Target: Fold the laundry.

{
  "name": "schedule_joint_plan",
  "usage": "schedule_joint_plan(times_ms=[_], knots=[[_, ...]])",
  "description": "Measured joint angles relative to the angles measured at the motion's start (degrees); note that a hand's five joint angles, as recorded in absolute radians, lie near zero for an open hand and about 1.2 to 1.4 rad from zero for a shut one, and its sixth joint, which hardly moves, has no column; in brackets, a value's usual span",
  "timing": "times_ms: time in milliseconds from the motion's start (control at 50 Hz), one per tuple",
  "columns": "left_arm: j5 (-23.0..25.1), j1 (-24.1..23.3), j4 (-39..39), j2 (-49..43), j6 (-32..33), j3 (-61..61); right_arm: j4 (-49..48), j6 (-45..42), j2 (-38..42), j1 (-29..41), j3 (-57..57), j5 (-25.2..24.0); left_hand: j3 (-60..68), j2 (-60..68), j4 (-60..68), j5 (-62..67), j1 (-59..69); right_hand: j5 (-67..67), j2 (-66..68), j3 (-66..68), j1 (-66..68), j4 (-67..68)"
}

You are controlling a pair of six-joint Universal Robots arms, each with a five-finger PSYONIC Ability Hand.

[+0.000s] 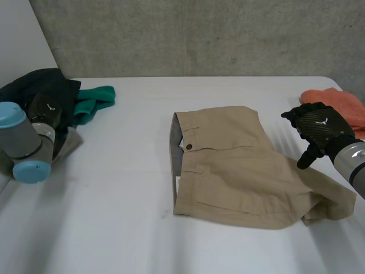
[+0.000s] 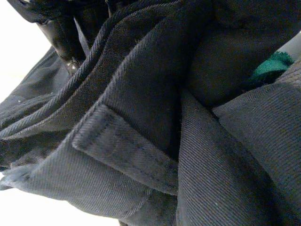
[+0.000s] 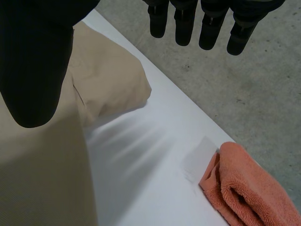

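Observation:
Khaki shorts (image 1: 234, 165) lie folded flat in the middle of the white table (image 1: 114, 222), waistband and button toward the left. My right hand (image 1: 316, 128) hovers over their right edge, open, fingers straight and holding nothing. In the right wrist view that hand (image 3: 33, 61) hangs above the shorts (image 3: 108, 80), clear of the cloth. At the far left my left hand (image 1: 48, 111) is moving, closed on a heap of dark clothing (image 1: 48, 91). In the left wrist view, my left hand (image 2: 59, 28) is closed on folds of dark twill cloth (image 2: 155, 122).
A green cloth (image 1: 94, 101) lies beside the dark heap, and a sliver of the green cloth (image 2: 273, 66) peeks out between the dark folds. A folded orange towel (image 1: 342, 105) sits at the table's right edge; that orange towel (image 3: 244, 188) lies near the table rim, with grey concrete beyond.

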Motion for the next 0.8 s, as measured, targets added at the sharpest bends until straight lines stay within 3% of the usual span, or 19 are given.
schedule_joint_plan(times_ms=[60, 100, 140, 160, 200, 380, 480, 580, 700, 800], knots=[[-0.04, -0.06, 0.40, 0.35, 0.37, -0.78, 0.00, -0.13, 0.03, 0.01, 0.03, 0.06, -4.84, -6.55, -5.98, -3.41, -1.95, 0.00, 0.00, 0.00, 0.00, 0.00], [0.00, -0.31, 0.51, 0.72, 0.32, -1.54, 0.02, -0.16, -0.08, 0.01, 0.07, 0.09, -16.67, -18.95, -18.73, -15.30, -13.59, 0.00, 0.00, 0.00, 0.00, 0.00], [0.06, -0.64, 0.56, 1.25, 0.22, -2.34, 0.03, -0.17, -0.21, 0.01, 0.11, 0.10, -20.58, -21.85, -21.83, -18.35, -16.53, 0.00, 0.00, 0.00, 0.00, 0.00], [0.11, -0.97, 0.56, 1.86, 0.11, -3.14, 0.04, -0.17, -0.35, 0.01, 0.15, 0.11, -36.46, -37.92, -39.93, -35.94, -31.40, 0.00, 0.00, 0.00, 0.00, 0.00], [0.13, -1.98, 0.47, 3.73, -0.12, -5.38, 0.08, -0.20, -0.86, -0.01, 0.21, 0.12, -47.27, -49.56, -51.42, -46.57, -41.87, 0.00, 0.00, 0.00, 0.00, 0.00], [0.21, -7.81, -1.45, 14.96, -0.53, -16.70, 0.18, -0.16, -3.64, -0.45, 0.12, -0.20, -53.39, -55.52, -56.30, -52.21, -47.38, 0.00, 0.00, 0.00, 0.00, 0.00], [0.50, -13.69, -4.16, 25.24, -1.97, -25.69, 0.89, -0.09, -5.27, -0.80, -0.32, -0.54, -53.39, -55.57, -56.30, -52.21, -47.38, 0.00, 0.00, 0.00, 0.00, 0.00], [0.74, -21.38, -7.11, 33.26, -8.37, -30.57, 3.96, -0.07, -6.44, -0.89, -1.51, -0.74, -53.39, -55.54, -56.19, -52.20, -47.38, 0.00, 0.00, 0.00, 0.00, 0.00], [4.27, -33.13, -13.63, 37.74, -26.16, -32.17, 7.98, -0.07, -7.26, -0.88, -2.28, -0.96, -48.87, -50.32, -50.53, -47.18, -43.69, 0.00, 0.00, 0.00, 0.00, 0.00], [9.68, -38.34, -16.68, 36.44, -38.92, -31.87, 9.00, -0.07, -7.37, -0.83, -2.06, -1.10, -44.50, -46.05, -46.24, -42.78, -39.30, 0.00, 0.00, 0.00, 0.00, 0.00]])
